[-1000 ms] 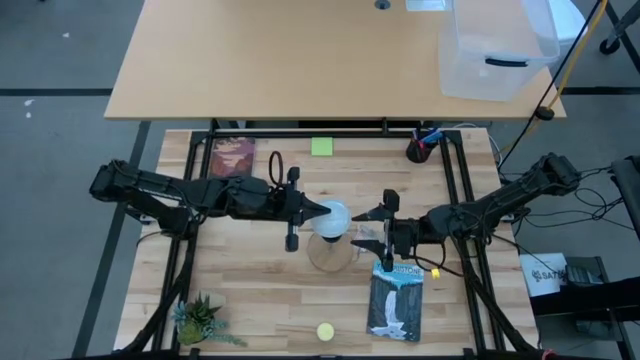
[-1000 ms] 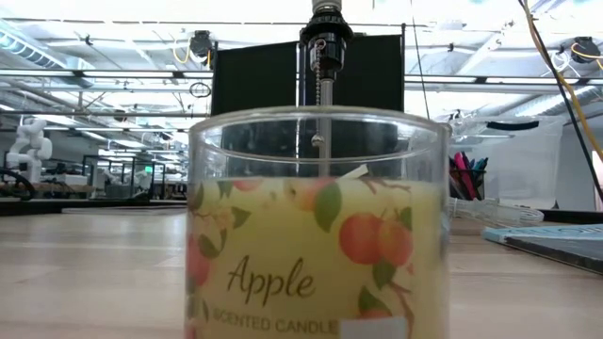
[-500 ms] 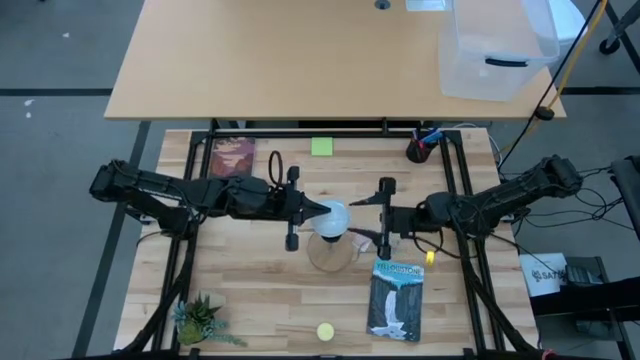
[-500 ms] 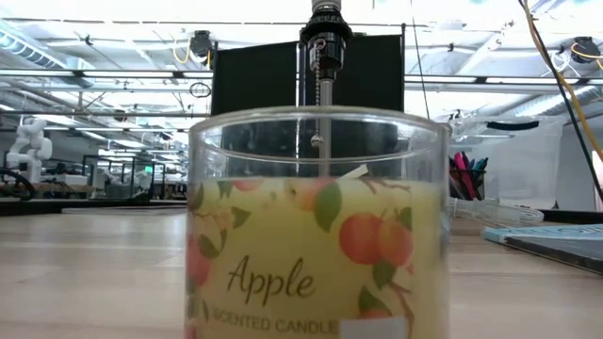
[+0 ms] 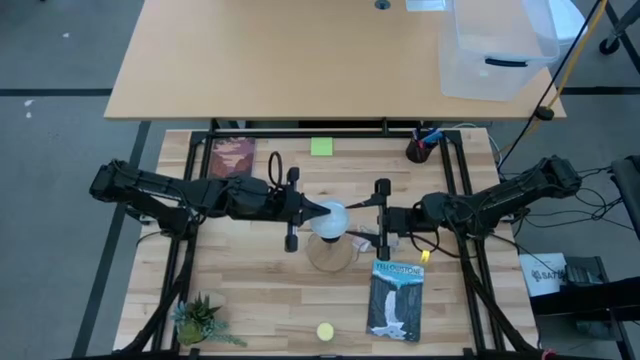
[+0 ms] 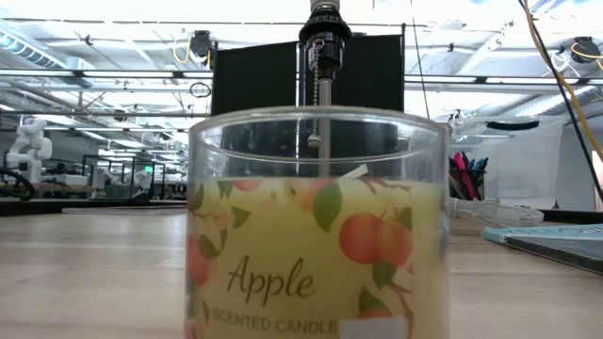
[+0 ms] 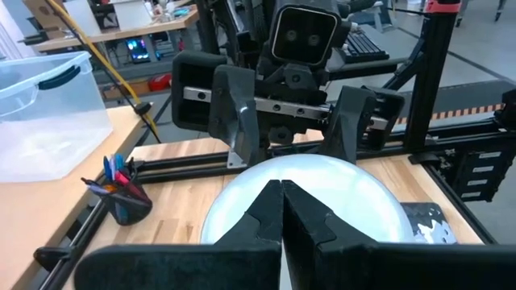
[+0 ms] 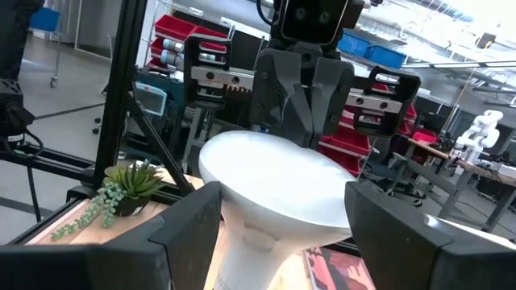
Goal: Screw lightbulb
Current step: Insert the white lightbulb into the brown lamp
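High view: the right claw [image 5: 372, 215] stands open, its two fingers spread to either side of the lightbulb [image 5: 331, 219] from the right, not yet closed on it. The left claw [image 5: 318, 211], clenched with nothing between its fingers, presses its tip against the bulb's left side, as if steadying it. The bulb sits at mid-desk, upright over the round wooden base [image 5: 331, 252], its white globe uppermost.

To my eye the step in hand is the right claw's grip. It should close on the globe's widest part, squarely and gently, since frosted glass will slip or crack under a hard pinch. The turning then wants to run true about the bulb's upright axis, or the thread may cross. The left claw ought to ease off once the grip is sure, so it doesn't drag against the turn.

As for containers: a dark pen cup [image 5: 419, 148] at the desk's far right holds coloured pens; in the low view a glass candle jar [image 6: 318, 226] up close is filled with pale yellow wax. On the farther table, a clear plastic bin [image 5: 497, 50] looks empty.
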